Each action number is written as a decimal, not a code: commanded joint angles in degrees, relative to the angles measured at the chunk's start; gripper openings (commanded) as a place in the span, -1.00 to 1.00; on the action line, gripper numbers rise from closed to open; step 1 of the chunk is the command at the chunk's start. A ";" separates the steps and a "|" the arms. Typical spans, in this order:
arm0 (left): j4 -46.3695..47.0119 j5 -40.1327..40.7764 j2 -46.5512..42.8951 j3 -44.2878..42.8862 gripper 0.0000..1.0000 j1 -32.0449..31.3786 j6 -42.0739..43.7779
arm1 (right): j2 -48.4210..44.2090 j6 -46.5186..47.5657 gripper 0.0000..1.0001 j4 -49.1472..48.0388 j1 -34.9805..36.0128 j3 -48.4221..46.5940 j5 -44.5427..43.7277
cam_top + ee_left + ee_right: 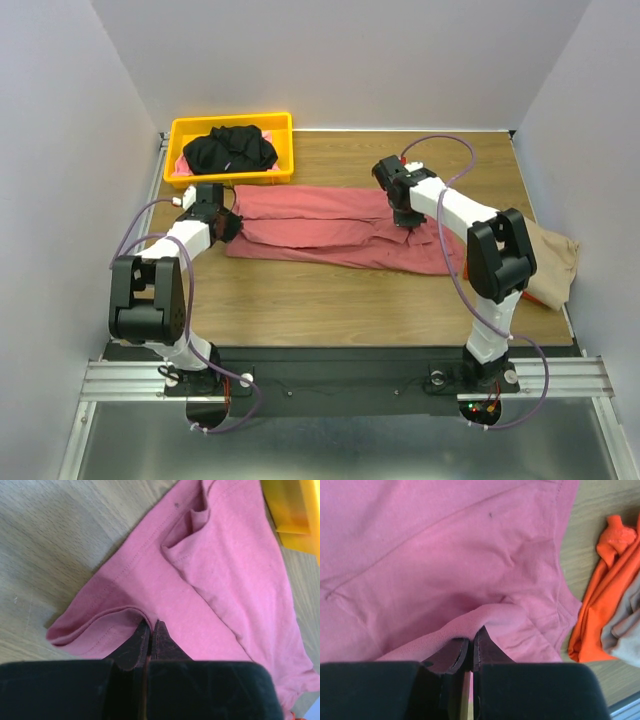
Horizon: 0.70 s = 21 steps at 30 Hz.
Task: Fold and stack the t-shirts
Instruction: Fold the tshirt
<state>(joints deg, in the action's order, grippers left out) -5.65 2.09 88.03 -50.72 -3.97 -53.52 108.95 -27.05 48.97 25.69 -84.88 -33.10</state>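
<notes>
The large dusty-red t-shirt (330, 225) lies folded lengthwise across the middle of the wooden table. My left gripper (228, 222) is shut on its left edge; the left wrist view shows the hem (115, 615) pinched between the jaws (151, 625). My right gripper (406, 220) is shut on a fold of the shirt near its right part, seen in the right wrist view (472, 632). The black t-shirt (230, 148) lies crumpled in the yellow bin (232, 122). The tan t-shirt (555, 262) lies at the table's right edge.
An orange cloth (600, 605) lies next to the tan shirt at the right, also seen under it (540, 297). A pink cloth (183, 163) shows in the yellow bin at the back left. White walls close in the table on three sides.
</notes>
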 commanded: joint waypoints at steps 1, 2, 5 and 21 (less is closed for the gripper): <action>1.34 2.22 1.35 -2.80 -1.00 0.63 -0.54 | 2.14 1.56 -0.99 -1.60 -0.64 -3.53 -2.32; 1.26 2.22 1.70 -3.07 -1.00 0.63 -0.62 | 2.50 1.56 -0.99 -1.68 -0.73 -3.80 -2.49; 1.26 2.31 2.85 -3.68 -1.00 0.63 -0.36 | 3.81 1.74 -0.99 -1.95 -0.82 -5.20 -2.67; 2.66 2.74 1.89 -7.03 0.97 1.24 -0.45 | 9.71 2.61 0.22 -6.25 -3.19 -11.80 -5.21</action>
<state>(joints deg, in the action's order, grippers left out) -5.02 3.77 91.79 -55.13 -3.07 -54.15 118.28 -24.34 46.72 24.08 -94.06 -35.00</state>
